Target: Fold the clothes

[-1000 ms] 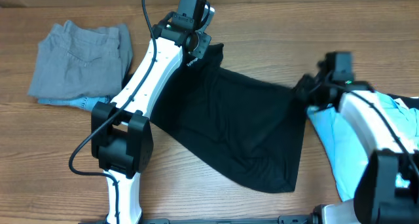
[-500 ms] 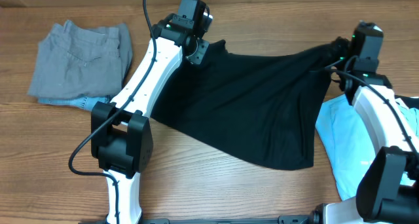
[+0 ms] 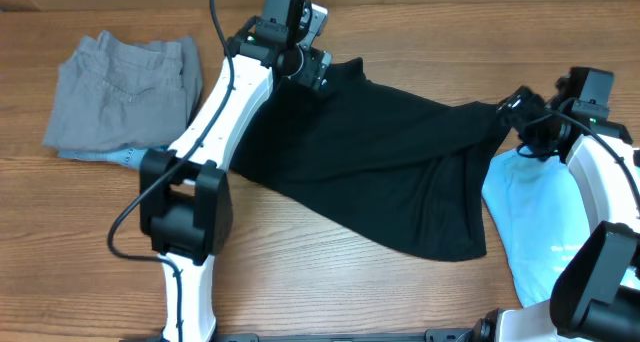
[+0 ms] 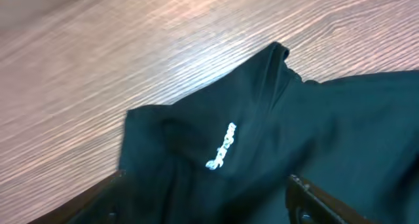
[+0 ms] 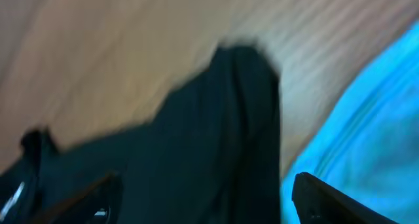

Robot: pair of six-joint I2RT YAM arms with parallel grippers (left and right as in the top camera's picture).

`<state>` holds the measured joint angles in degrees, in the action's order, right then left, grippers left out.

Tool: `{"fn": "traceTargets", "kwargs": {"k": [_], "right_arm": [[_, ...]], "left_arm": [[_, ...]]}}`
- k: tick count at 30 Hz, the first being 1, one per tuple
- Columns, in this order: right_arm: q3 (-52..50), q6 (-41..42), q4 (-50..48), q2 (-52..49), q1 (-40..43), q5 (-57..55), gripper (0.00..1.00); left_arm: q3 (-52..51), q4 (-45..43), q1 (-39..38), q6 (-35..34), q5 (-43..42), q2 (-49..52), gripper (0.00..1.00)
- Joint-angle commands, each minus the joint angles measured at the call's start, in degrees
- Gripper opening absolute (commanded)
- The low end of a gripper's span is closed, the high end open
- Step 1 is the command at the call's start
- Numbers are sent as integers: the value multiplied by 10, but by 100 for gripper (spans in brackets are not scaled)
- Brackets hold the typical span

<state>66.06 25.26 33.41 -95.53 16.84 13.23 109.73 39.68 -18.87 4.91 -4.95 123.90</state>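
The black shirt (image 3: pixel 390 172) lies spread across the middle of the table, its far edge running between my two grippers. My left gripper (image 3: pixel 318 72) hovers over its far left corner, open. In the left wrist view a small white logo (image 4: pixel 222 146) shows on the black shirt (image 4: pixel 314 132), and the left gripper (image 4: pixel 206 211) has its fingers wide apart over the cloth. My right gripper (image 3: pixel 518 112) is at the shirt's far right corner, open. In the right wrist view the right gripper (image 5: pixel 203 204) straddles the black shirt (image 5: pixel 222 139) beside the light-blue tee (image 5: pixel 373 112).
A folded grey garment (image 3: pixel 125 87) lies at the far left with a denim edge (image 3: pixel 125 158) showing under it. The light-blue tee (image 3: pixel 525 222) lies at the right, partly under my right arm. Bare wooden table (image 3: pixel 330 282) runs along the front.
The right arm dragged the shirt's corner to the right, stretching the shirt out flat. Both grippers then opened and let go of its corners.
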Motion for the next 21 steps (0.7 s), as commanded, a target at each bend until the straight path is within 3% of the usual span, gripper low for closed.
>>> {"fn": "traceTargets", "kwargs": {"k": [1, 4, 6, 9, 11, 13, 18, 21], "right_arm": [[8, -2, 40, -3, -3, 88, 86], [8, -2, 84, -3, -4, 100, 84], [8, -15, 111, -3, -4, 100, 84], [8, -28, 133, -3, -4, 98, 84], [8, -28, 140, -3, -4, 98, 84], [7, -28, 150, -3, -5, 98, 82], [-24, -56, 156, -3, -45, 68, 81], [-58, -56, 150, -4, -71, 39, 81]], "left_arm": [[-9, -24, 1, -8, -57, 69, 75], [-9, -59, 1, -8, -67, 103, 73], [-9, -83, 1, -8, -67, 121, 64], [-9, -99, 1, -9, -67, 134, 40], [-7, -104, 2, -9, -60, 134, 17], [15, -104, 18, -42, -19, 128, 4], [121, -101, 104, -142, -9, 116, 4], [158, -97, 150, -153, -10, 116, 4]]}}
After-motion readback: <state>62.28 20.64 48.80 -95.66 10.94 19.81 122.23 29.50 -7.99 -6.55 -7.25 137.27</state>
